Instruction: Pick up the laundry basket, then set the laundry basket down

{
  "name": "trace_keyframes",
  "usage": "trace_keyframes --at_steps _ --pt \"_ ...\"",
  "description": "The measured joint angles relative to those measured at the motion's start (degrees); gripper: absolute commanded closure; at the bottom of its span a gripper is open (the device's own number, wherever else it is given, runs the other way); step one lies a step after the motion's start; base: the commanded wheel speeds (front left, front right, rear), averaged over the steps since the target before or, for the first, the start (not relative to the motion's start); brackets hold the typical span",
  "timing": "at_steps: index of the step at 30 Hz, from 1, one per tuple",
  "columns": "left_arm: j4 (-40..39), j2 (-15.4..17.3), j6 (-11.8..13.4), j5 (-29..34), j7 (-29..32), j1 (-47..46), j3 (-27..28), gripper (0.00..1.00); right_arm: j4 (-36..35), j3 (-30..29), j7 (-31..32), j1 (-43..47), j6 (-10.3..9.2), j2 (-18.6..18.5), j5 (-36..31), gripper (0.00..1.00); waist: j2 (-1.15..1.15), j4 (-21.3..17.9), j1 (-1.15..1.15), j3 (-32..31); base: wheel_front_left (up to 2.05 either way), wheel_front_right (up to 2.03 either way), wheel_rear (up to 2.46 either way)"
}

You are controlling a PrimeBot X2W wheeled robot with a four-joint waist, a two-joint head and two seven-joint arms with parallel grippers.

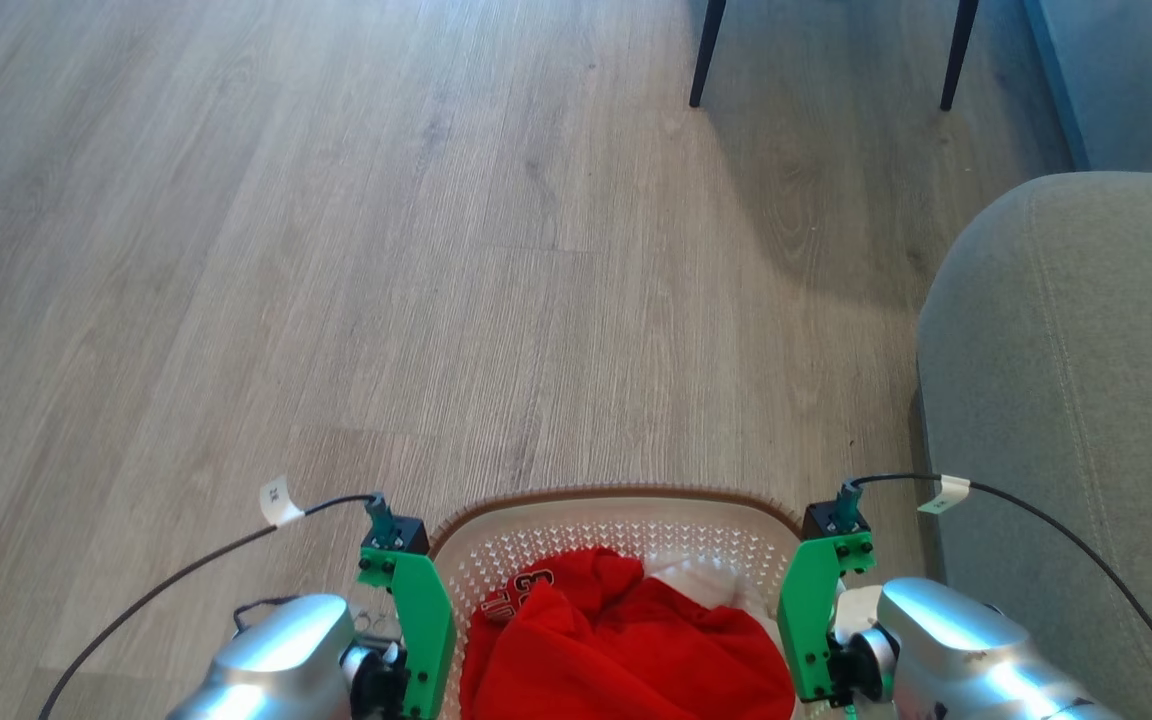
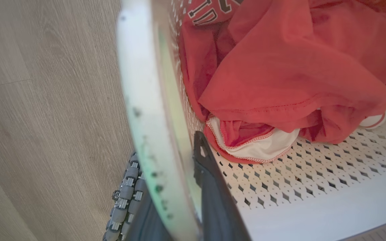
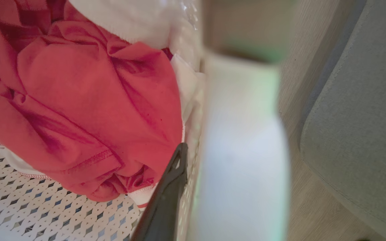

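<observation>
1. Found the laundry basket (image 1: 616,500) close in front of the robot, between both arms, over bare wood floor (image 1: 336,300). Grey sofa (image 1: 1066,400) near on the right, not touching. Red garment (image 1: 626,640) heaped inside.
2. Judged mid-hold: grasp for the pick-up made, set-down not yet done. Cannot tell from these views whether lifted clear of the floor or resting on it.
3. Left gripper (image 2: 166,150): astride the basket's left rim. Inner finger (image 2: 209,187) inside against the perforated wall, outer finger (image 2: 126,197) outside, mostly hidden behind the rim. Closed tight on the rim, no gap seen.
4. Right gripper (image 1: 821,610): set over the right rim, inner finger (image 3: 166,197) inside along the wall, just beside the red cloth. Outer finger hidden behind the basket's blurred white edge, so cannot tell whether clamped.
5. Pose: both forearms low, wrists turned down, fingers pointing downward over opposite sides, roughly level and mirrored.
6. Next, as judged: hold both sides level, lower evenly onto open floor away from the sofa, loosen only once the base is fully seated. Uneven descent likely to tip the load.
</observation>
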Motion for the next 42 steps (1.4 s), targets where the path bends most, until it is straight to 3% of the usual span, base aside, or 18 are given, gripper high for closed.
trace_keyframes --at_steps 42 --pt "-0.21 0.01 0.0 -0.09 0.41 -0.02 0.0 1.0 1.59 6.34 -1.71 -2.21 0.0 0.08 5.84 1.0 0.01 -0.28 0.0 0.11 0.0 0.0 0.0"
